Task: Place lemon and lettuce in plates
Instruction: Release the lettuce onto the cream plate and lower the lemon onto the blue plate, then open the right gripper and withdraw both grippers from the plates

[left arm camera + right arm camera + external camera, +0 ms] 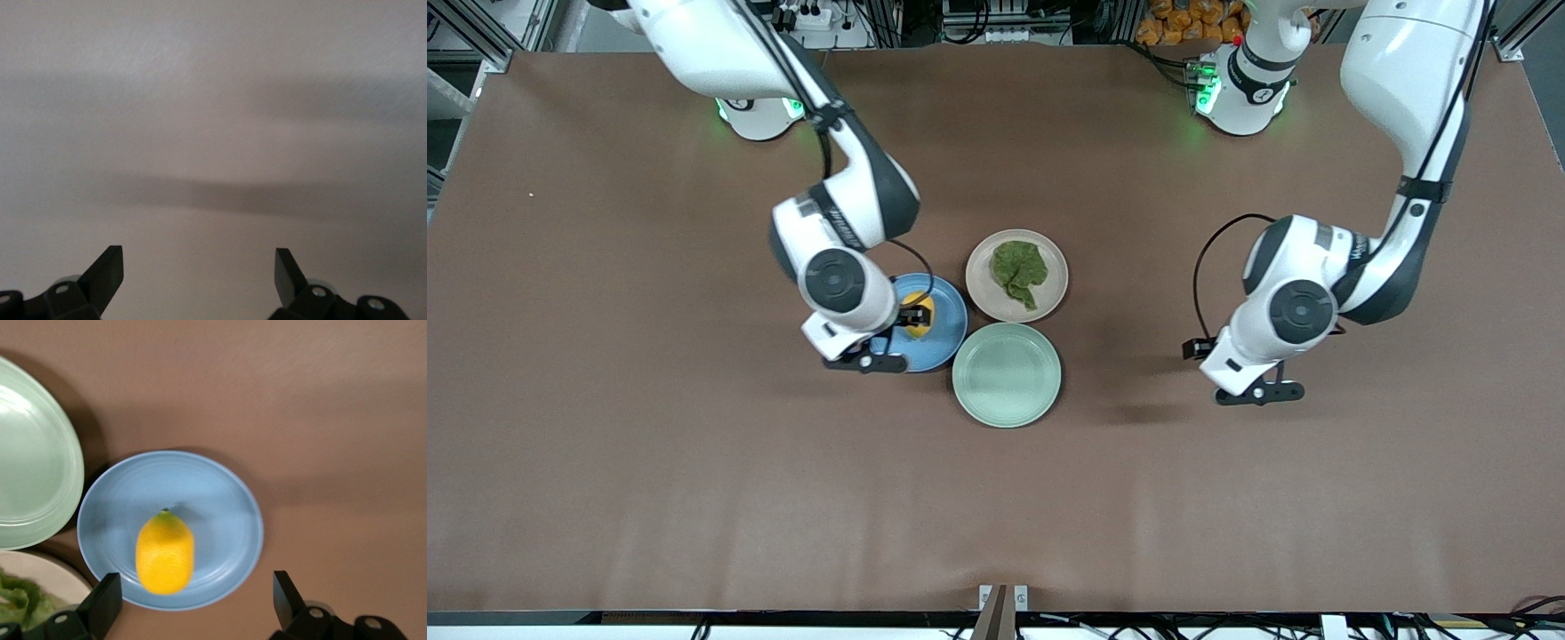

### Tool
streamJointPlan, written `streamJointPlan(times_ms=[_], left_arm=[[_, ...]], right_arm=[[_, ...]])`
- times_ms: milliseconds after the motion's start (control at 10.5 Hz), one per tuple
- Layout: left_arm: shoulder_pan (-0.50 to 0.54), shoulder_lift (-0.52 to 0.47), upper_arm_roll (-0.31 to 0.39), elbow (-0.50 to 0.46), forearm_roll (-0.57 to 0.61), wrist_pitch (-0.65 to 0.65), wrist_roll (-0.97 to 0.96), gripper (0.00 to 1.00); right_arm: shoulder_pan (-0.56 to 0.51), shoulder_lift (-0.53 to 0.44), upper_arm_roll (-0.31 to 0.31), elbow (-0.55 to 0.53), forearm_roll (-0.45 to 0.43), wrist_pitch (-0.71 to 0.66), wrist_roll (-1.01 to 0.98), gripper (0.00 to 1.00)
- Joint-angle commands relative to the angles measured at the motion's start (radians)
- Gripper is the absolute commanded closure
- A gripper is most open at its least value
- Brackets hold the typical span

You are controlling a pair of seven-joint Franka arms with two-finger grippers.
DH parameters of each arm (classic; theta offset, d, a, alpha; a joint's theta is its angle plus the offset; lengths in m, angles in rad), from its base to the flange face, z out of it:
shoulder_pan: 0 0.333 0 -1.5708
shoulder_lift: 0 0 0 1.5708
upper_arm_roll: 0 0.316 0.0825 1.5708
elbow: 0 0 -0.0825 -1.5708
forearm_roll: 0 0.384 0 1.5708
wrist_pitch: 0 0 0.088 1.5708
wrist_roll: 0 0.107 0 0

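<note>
Three plates (1007, 375), one lemon (165, 552), one lettuce (1019, 270), two arms (845, 222)

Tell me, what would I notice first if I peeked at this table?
Probably the bright yellow lemon lying in the blue plate, with the right gripper open just above it. Beside it, farther from the front camera, the wrinkly green lettuce sits in the beige plate. The mint-green plate has nothing on it, and the left gripper waits open over bare table.

Robot lab: aluminium framing (480, 36), cabling (978, 27).
</note>
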Motion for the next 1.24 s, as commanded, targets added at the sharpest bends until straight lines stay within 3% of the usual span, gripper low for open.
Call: streamJointPlan(times_ms=[0,190,475,665,951,1141], left_arm=[[-0.04,-0.157,0.07,-0.153,-0.06,-0.003,0.062,0.0],[-0.044,-0.261,0.081,-0.217,-0.098,-0.005,0.063,0.0],[-0.044,-0.366,0.088,-0.207,-0.106,-0.005,0.099,0.0],[-0.052,-0.423,0.12,-0.184,-0.144,-0.005,0.112,0.0],[-0.051,-0.467,0.137,-0.079,-0.181,-0.026,0.185,0.0],[-0.044,-0.464,0.149,0.035,-0.217,-0.153,0.214,0.0]], right_arm=[[-0.069,-0.039,0.011,0.031,-0.003,-0.078,-0.039,0.0],[-0.139,-0.097,0.011,0.037,-0.005,-0.131,-0.066,0.0],[-0.259,-0.125,0.008,0.138,-0.008,-0.287,-0.203,0.0],[-0.275,-0.157,-0.001,0.153,-0.109,-0.3,-0.211,0.0],[-0.33,-0.211,0.0,0.163,-0.128,-0.3,-0.22,0.0],[-0.368,-0.229,0.0,0.201,-0.12,-0.305,-0.313,0.0]])
